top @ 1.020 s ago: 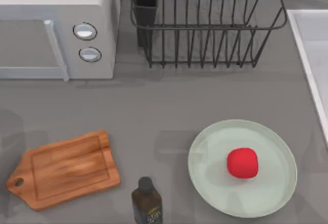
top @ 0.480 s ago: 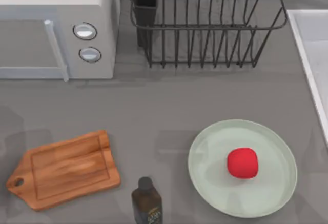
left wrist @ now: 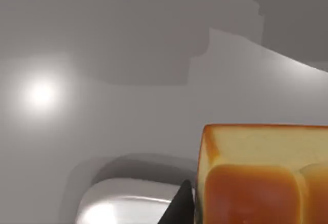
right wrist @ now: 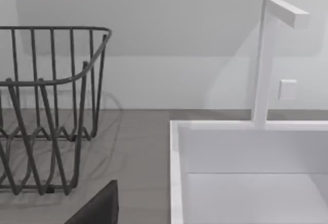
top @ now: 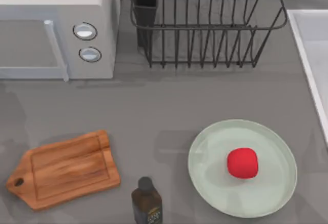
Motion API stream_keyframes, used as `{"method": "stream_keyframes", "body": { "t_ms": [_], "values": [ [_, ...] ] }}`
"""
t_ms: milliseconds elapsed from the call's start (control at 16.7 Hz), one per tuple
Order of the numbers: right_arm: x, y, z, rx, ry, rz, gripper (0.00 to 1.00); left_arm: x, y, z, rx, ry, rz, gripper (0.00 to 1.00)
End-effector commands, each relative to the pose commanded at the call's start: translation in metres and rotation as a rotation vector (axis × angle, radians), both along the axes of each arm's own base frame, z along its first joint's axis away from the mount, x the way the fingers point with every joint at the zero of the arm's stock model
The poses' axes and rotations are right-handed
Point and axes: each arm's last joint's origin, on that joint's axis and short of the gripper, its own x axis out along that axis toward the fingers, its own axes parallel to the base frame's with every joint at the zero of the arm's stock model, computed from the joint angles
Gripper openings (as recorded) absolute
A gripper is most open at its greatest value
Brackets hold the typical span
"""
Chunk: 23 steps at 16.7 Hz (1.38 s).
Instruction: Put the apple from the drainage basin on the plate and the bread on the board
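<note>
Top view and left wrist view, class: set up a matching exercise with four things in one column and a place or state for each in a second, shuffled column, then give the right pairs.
Things:
1. apple
2. board
3. bread
4. dark bottle

Places or states:
A. bare, nothing on it
B. standing between the board and the plate, at the near edge
C. on the plate
D. close up in the left wrist view

Pairs: 1-C, 2-A, 3-D, 4-B

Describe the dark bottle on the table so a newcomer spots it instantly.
Start at the large mint-green plate on the right of the grey table, then look left toward the wooden cutting board. The bottle stands between them at the near edge: small, dark brown, capped, the only upright thing there.
</note>
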Motion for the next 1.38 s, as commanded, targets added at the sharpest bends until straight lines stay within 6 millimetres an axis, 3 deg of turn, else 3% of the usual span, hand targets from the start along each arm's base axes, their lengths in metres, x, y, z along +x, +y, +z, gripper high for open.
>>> {"method": "stream_keyframes", "body": {
  "t_ms": [420,720,960,1380],
  "values": [
    [0.000,0.000,0.000,0.000,0.000,0.000,1.00,-0.001,0.000,0.004,0.002,-0.003,0.010,0.00],
    [0.000,0.000,0.000,0.000,0.000,0.000,1.00,0.000,0.000,-0.008,0.006,0.028,0.204,0.00],
    [0.000,0.000,0.000,0.000,0.000,0.000,1.00,0.001,-0.006,-0.023,0.023,0.065,0.528,0.00],
    [0.000,0.000,0.000,0.000,0.000,0.000,1.00,-0.001,-0.036,-0.050,0.108,0.120,1.316,0.00]
  ]
}}
